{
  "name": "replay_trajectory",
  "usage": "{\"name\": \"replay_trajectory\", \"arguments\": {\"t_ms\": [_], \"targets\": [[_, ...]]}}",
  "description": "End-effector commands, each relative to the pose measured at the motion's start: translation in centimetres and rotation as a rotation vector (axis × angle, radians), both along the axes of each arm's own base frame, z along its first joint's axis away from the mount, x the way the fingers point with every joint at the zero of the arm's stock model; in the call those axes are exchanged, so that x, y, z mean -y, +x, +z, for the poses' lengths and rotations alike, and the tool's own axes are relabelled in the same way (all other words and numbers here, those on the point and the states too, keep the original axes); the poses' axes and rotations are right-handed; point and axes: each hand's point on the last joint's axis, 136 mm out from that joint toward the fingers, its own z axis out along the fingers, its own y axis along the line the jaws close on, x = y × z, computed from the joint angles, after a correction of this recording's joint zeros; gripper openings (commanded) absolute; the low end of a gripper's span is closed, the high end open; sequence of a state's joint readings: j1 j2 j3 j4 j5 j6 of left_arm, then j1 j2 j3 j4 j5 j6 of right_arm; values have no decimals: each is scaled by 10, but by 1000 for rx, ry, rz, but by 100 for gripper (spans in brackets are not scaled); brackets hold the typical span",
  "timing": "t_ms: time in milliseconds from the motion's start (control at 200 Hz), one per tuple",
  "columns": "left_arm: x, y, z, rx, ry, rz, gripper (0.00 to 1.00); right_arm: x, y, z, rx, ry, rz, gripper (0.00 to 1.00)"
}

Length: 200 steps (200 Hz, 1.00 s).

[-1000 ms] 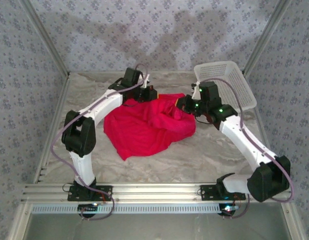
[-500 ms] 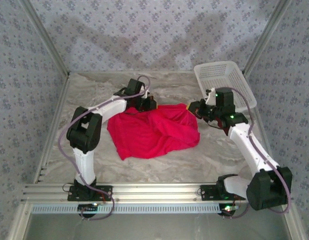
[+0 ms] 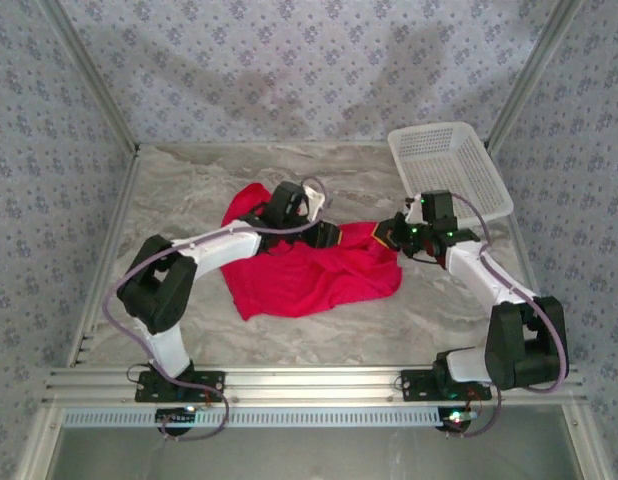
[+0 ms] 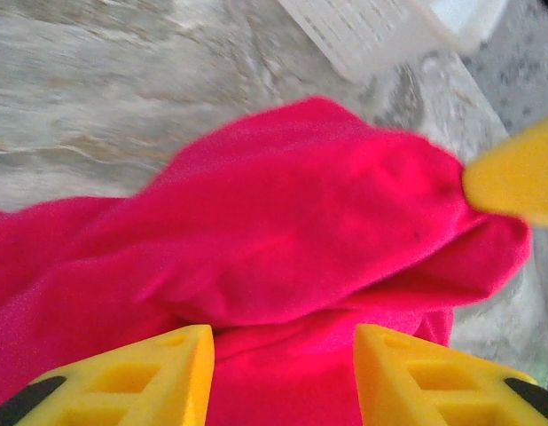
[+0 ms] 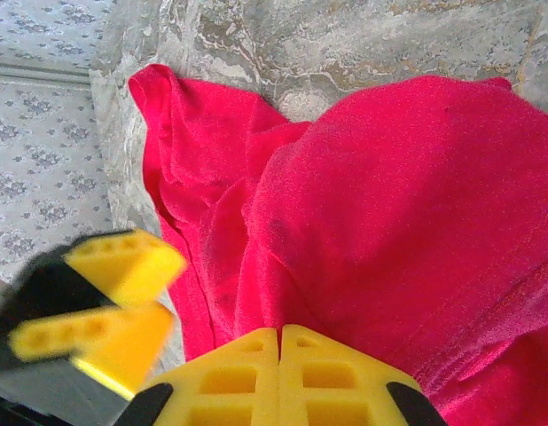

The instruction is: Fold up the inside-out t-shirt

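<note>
Red cloth, bunched and uneven, made up the inside-out t-shirt (image 3: 309,275), which lay in a rumpled heap on the marbled table (image 3: 189,190), just beside the white mesh basket (image 3: 449,160) on its near side and reaching away from it toward the left arm. No sleeve or hem lay flat; one lobe stuck out on the side farthest from the basket.

The right gripper (image 3: 387,232) sat at the shirt's edge nearest the basket, fingers pressed together, and from the wrist view (image 5: 278,333) it appeared to pinch a fold there. The left gripper (image 3: 329,236) hovered over the heap's middle, farther from the basket, with its jaws partly apart and nothing between them but cloth showing below (image 4: 283,342).

The step in hand looked like spreading the heap before any fold. To do it well, the left gripper should probably take a single layer at an edge away from the basket, not a thick wad from the middle, then draw it away from the pinched corner while that corner stays anchored. A low, slow pull would likely keep the cloth from dragging into the basket or bunching again.
</note>
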<state>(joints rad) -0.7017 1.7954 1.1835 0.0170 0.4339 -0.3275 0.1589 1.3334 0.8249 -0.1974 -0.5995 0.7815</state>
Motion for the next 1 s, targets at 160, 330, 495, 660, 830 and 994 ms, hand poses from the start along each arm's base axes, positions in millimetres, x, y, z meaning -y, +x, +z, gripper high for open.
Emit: {"name": "replay_trajectory", "arguments": {"t_ms": [160, 330, 495, 660, 830, 994], "targets": [[30, 20, -13, 191, 43, -86, 54, -7, 2, 35, 74, 47, 28, 0], [42, 31, -14, 197, 33, -85, 49, -3, 0, 35, 69, 34, 24, 0], [39, 36, 14, 152, 16, -78, 0, 7, 1, 17, 31, -28, -3, 0], [29, 33, 94, 93, -46, -73, 0, 34, 10, -34, -47, -223, -64, 0], [28, 14, 153, -42, -221, -162, 0, 40, 24, -69, -135, -296, -67, 0], [27, 13, 162, -210, -449, -210, 0, 35, 34, -57, -144, -308, -54, 0]]}}
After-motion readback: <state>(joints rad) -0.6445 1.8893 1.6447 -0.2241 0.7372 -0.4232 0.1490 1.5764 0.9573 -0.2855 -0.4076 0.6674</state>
